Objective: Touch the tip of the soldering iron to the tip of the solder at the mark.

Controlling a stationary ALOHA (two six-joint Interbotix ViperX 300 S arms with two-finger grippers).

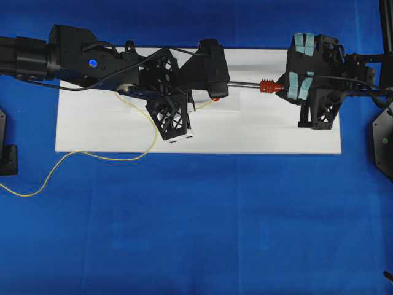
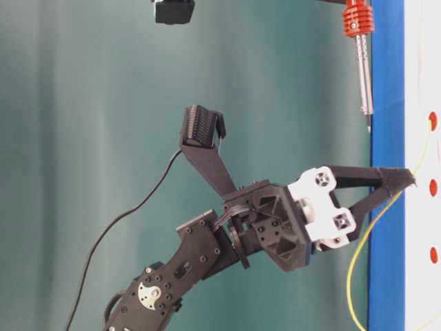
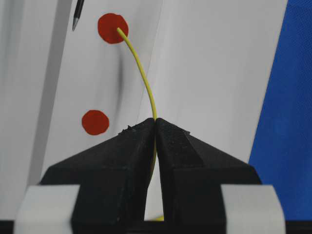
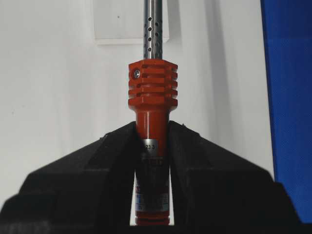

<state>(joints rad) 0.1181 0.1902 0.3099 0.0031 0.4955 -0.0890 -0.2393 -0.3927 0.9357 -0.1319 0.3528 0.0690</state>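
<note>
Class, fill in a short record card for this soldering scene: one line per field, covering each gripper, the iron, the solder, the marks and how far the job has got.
left gripper: shut on the solder
right gripper: shut on the iron at its handle
solder tip: lies on the upper red mark
iron tip: near that mark, apart from the solder
second mark: bare
surface: white board on blue cloth
job: tips not yet touching

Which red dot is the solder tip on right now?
In the left wrist view, the solder ends on the upper red dot, farther from the left hand. The lower red dot lies bare beside the wire.
</note>
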